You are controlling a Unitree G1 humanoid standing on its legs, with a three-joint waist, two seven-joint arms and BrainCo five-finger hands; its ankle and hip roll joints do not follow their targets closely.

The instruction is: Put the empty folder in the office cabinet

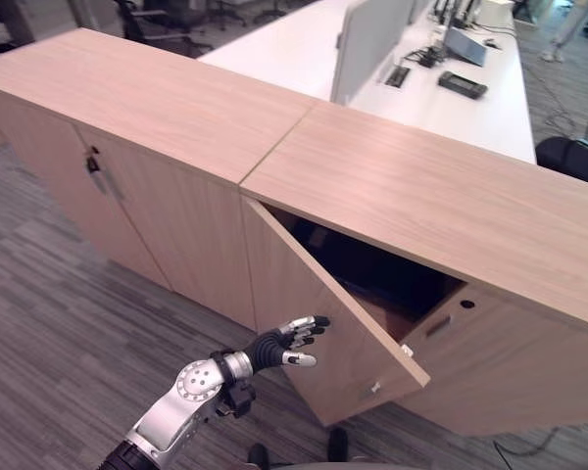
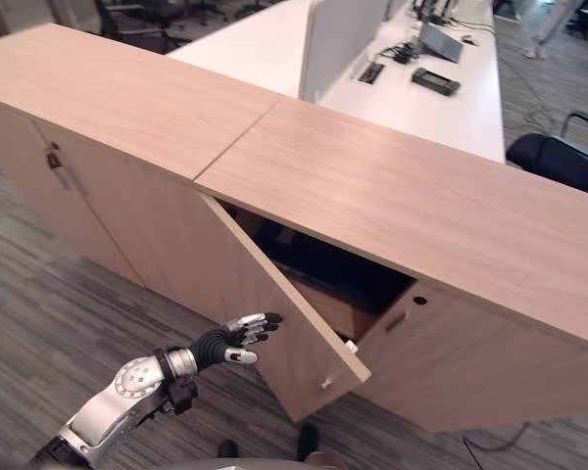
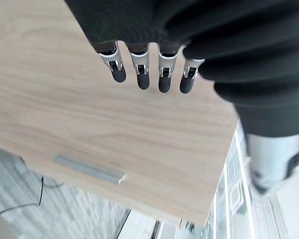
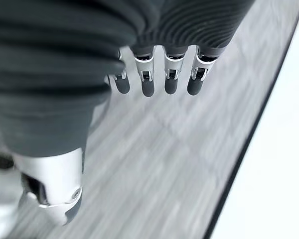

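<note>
The light wood office cabinet stands in front of me, its left door swung partly out over a dark inside. My left hand is open, its fingers straight and reaching toward the outer face of that door, close to it or just touching. In the left wrist view the fingertips hover at the wood face above the door's metal handle. My right hand hangs open over the grey carpet and holds nothing.
A second cabinet with closed doors and a key joins on the left. Behind both runs a white desk with a partition screen and devices. A black chair sits at the far right. Grey carpet covers the floor.
</note>
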